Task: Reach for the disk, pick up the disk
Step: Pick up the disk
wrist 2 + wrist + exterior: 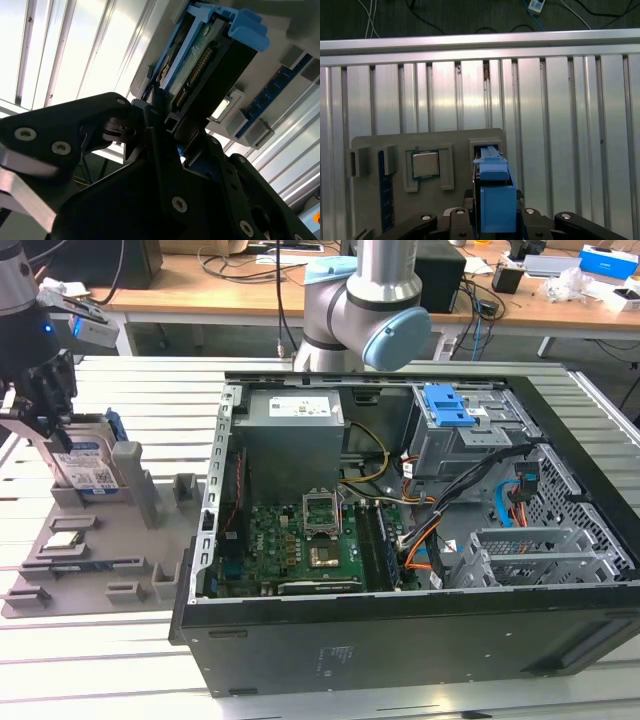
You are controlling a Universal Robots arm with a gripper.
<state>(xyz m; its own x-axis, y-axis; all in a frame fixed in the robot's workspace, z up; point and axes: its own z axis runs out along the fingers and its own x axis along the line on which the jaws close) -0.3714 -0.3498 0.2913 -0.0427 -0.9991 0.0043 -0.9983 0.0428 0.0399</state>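
Standing on edge, the disk (90, 470) has the gripper (45, 423) straddling it.

Disk (86, 467) label print unreadable

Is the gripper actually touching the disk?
Touching. In the second wrist view one finger of the gripper lies flush against the side of the disk, with no gap showing between them.

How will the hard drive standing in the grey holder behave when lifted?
Probably rigid: the hard drive is a metal slab with blue plastic rails. Likely dense for its size. Standing on edge in the grey holder, it could tip if nudged.
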